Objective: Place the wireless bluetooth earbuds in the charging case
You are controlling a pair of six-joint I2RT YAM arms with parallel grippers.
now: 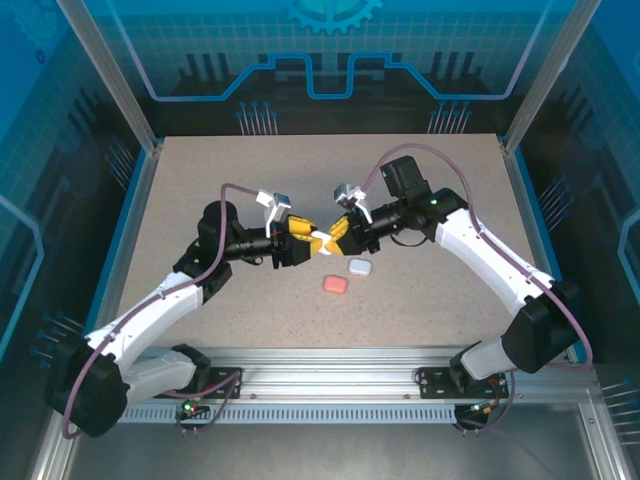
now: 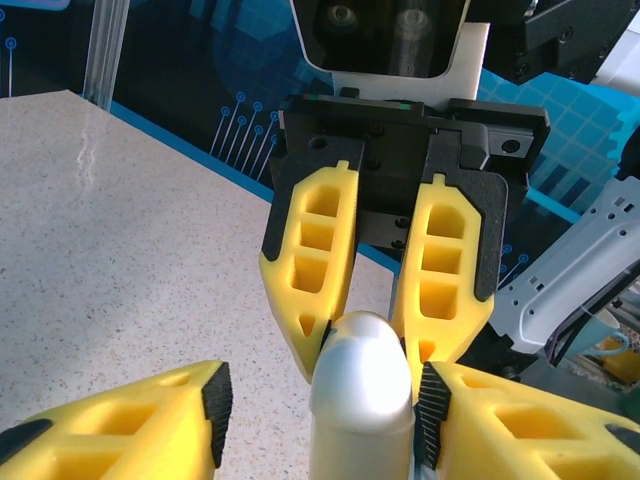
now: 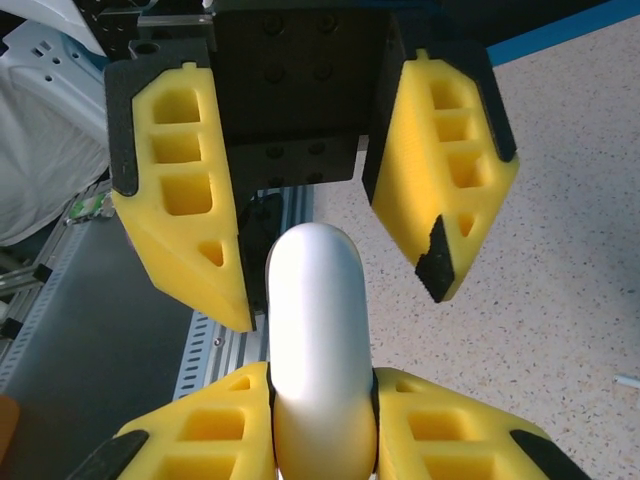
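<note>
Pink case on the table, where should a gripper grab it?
Best from straight above, pinching the pink case across its side edges: it lies flat, low and rounded. Keep fingers off its far-right corner, where the pale bluish case lies close.

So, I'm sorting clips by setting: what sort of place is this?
Likely a robot lab cell: aluminium frame, blue circuit-print panels, and a left arm and right arm bolted at a speckled table.

I find my table point(image 1: 200, 190) speckled beige and level. Two small things lie directly on it, centre-front: a pink case point(image 1: 335, 284) and a pale case point(image 1: 360, 267) (just beside each other).
</note>
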